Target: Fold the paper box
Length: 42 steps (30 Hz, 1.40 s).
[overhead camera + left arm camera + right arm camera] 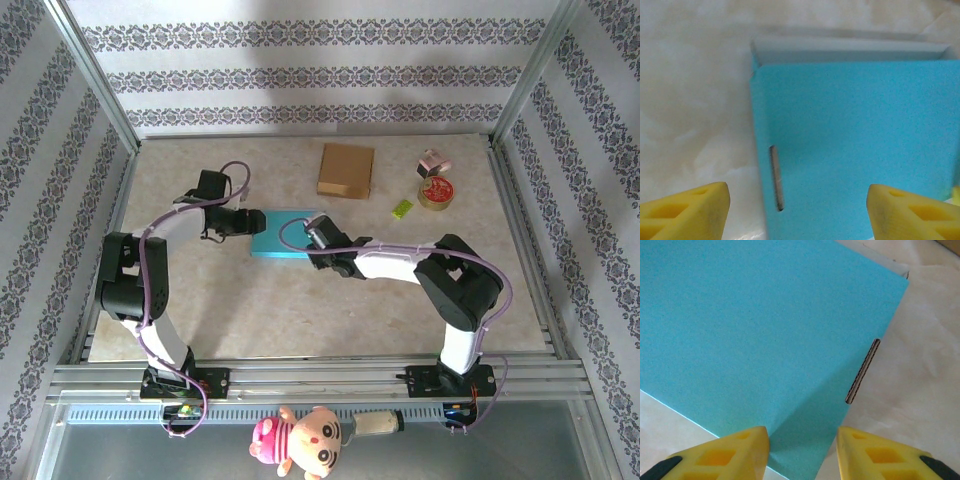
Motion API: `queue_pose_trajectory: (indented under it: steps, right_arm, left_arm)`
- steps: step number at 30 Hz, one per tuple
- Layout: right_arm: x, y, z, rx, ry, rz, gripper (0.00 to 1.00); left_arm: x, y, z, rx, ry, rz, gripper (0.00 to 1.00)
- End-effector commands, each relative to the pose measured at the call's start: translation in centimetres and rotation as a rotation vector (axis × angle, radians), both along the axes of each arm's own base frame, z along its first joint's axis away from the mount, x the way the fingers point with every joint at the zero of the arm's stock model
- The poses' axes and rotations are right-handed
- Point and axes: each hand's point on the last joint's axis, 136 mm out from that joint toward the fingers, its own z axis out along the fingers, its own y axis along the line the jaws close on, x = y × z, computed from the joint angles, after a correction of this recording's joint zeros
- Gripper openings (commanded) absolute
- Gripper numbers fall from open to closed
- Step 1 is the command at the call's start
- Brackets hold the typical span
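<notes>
Paper box [283, 235] lies flat between left pincer [799, 207] and right pincer [802, 450].

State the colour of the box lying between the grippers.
The paper box is turquoise blue, clearest in the right wrist view.

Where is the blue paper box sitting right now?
In the top view the blue paper box lies flat at mid-table, between the left gripper and right gripper, with the brown cardboard box beyond it, to the right.
</notes>
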Motion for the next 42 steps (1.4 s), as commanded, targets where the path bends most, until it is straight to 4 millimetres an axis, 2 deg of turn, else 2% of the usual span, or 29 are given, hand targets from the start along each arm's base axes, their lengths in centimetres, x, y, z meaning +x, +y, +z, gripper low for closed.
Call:
queue_pose_trajectory:
  steps: [1, 5, 16, 25, 31, 33, 37, 42]
  right_arm:
    - [-4.4, -4.6, -6.5, -0.245, 0.149, 0.027, 0.42]
    - [-5.3, -4.5, -6.2, -0.230, 0.130, 0.042, 0.43]
    - [-6.8, -4.7, -6.6, -0.195, 0.138, 0.057, 0.43]
    - [-7.4, -4.8, -7.0, -0.203, 0.145, 0.066, 0.42]
    - [-7.3, -4.6, -6.8, -0.201, 0.138, 0.069, 0.42]
    - [-7.2, -4.5, -6.7, -0.201, 0.136, 0.069, 0.42]
    - [-7.2, -4.6, -6.7, -0.205, 0.135, 0.069, 0.42]
    - [-7.2, -4.5, -6.0, -0.188, 0.130, 0.066, 0.43]
  left_arm:
    - [-1.0, 0.9, -1.2, 0.008, 0.014, 0.027, 0.73]
    - [-1.3, -0.8, -1.6, -0.110, 0.014, 0.001, 0.72]
    - [-1.3, -2.3, -0.9, -0.255, -0.051, -0.050, 0.71]
    - [0.7, -3.3, 0.4, -0.450, -0.155, -0.104, 0.71]
    - [1.0, -3.8, -0.1, -0.493, -0.150, -0.115, 0.66]
    - [1.0, -4.1, -0.1, -0.517, -0.149, -0.127, 0.62]
    - [1.2, -4.7, 0.8, -0.581, -0.192, -0.150, 0.46]
    - [1.1, -5.1, 2.1, -0.627, -0.237, -0.175, 0.34]
